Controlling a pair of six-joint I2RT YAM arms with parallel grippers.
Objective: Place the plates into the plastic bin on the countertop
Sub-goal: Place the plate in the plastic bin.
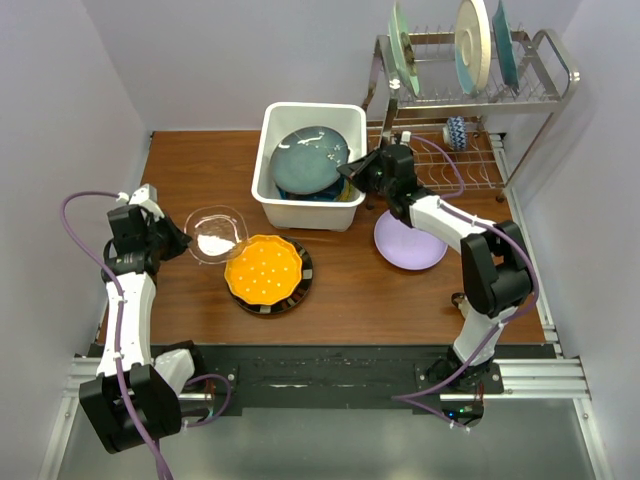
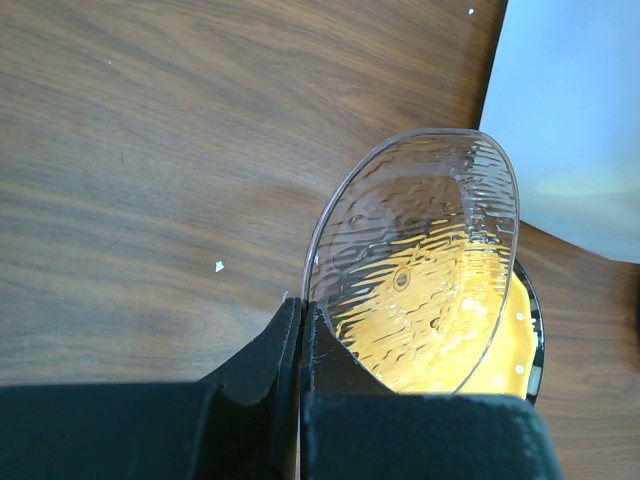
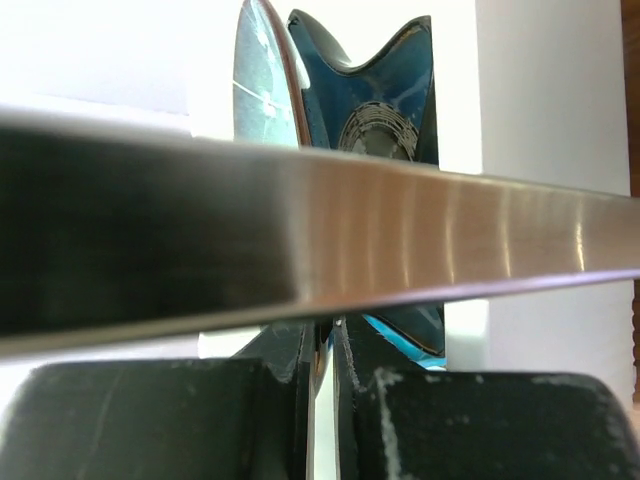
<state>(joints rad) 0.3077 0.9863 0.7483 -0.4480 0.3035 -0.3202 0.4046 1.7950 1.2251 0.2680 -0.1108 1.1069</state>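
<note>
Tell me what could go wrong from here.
The left end effector pinches the clear glass plate only by its rim; it could slip and strike the orange dotted plate beside it.
The right end effector holds the dark teal plate by its edge in the plastic bin; once released, it may clatter against the blue star-shaped plate.

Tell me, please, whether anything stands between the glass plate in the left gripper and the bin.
Nothing visible does: bare countertop lies between the glass plate, held by the left gripper, and the bin. The orange plate sits off to the side. Inside, a teal plate already fills much of the bin.
</note>
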